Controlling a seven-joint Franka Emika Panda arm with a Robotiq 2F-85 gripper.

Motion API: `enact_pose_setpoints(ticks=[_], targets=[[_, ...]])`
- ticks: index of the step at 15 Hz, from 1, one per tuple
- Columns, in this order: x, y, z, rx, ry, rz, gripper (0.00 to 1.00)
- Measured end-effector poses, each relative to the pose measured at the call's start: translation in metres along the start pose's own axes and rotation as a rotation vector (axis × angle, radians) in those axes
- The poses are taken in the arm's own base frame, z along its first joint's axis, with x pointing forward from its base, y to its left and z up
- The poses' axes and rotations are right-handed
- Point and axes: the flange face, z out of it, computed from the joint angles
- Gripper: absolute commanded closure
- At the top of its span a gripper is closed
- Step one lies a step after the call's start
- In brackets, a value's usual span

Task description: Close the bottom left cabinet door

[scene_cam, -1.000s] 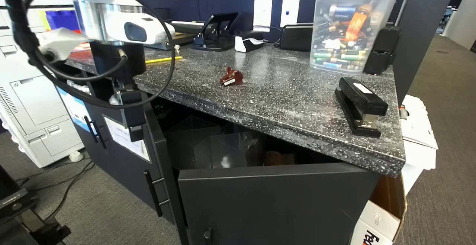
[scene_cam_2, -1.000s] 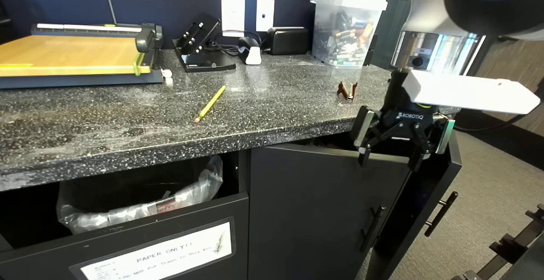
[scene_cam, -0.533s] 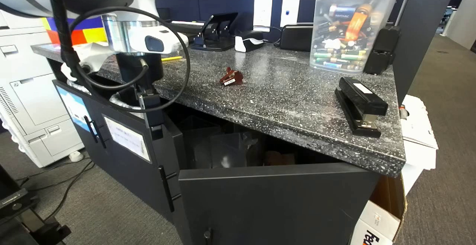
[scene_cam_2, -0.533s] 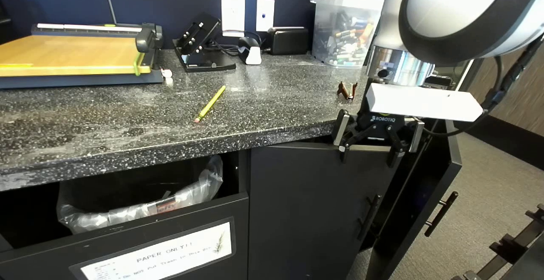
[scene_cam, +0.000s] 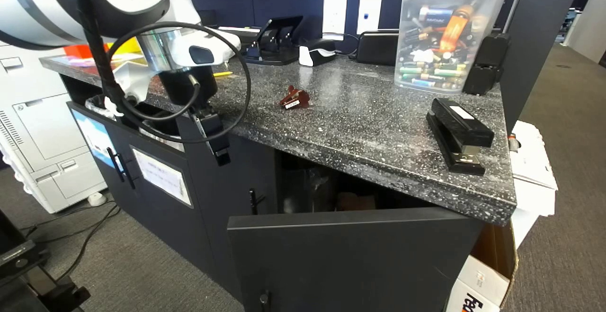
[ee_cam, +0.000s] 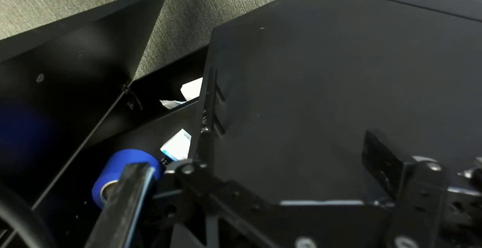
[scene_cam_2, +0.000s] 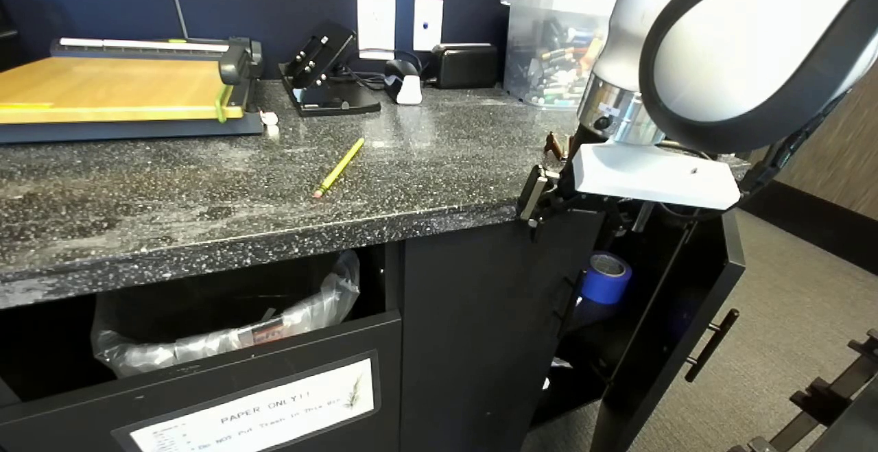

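Observation:
The bottom left cabinet door (scene_cam: 236,179) is a plain dark grey panel with a black bar handle, beside the panel that bears the white paper label. It stands partly open, its handle edge out from the cabinet; it also shows in an exterior view (scene_cam_2: 480,328) and fills much of the wrist view (ee_cam: 320,90). My gripper (scene_cam_2: 583,222) is at the upper part of the door's outer face, just below the counter edge. It also shows in an exterior view (scene_cam: 221,156). Its fingers are spread wide with nothing between them in the wrist view (ee_cam: 256,157). The exact contact is hidden.
A wide plain dark grey door (scene_cam: 355,260) stands open to the right. A blue tape roll (scene_cam_2: 606,278) sits inside the cabinet. The labelled panel (scene_cam_2: 384,397) is pulled out with a bagged bin behind it. The speckled counter (scene_cam: 360,127) overhangs the doors and carries a stapler (scene_cam: 457,137).
My gripper has moved against the door and tilted. The left door has swung inward towards the cabinet, its handle edge moving away from the open right door. The blue tape roll has come into view.

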Motion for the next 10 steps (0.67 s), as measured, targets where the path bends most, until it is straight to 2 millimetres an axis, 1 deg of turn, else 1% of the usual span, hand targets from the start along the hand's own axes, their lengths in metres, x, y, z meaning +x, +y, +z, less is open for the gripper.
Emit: enact_pose_setpoints(ticks=[3,6,7,9,10], targets=[[-0.006,0.002,0.003,-0.01,-0.003,-0.007,0.0],[-0.023,0.018,0.008,-0.07,-0.094,-0.035,0.0],[-0.031,0.024,0.004,-0.092,-0.145,-0.058,0.0],[-0.047,0.039,-0.013,-0.129,-0.25,-0.11,0.0],[-0.048,0.043,-0.023,-0.129,-0.259,-0.114,0.0]])
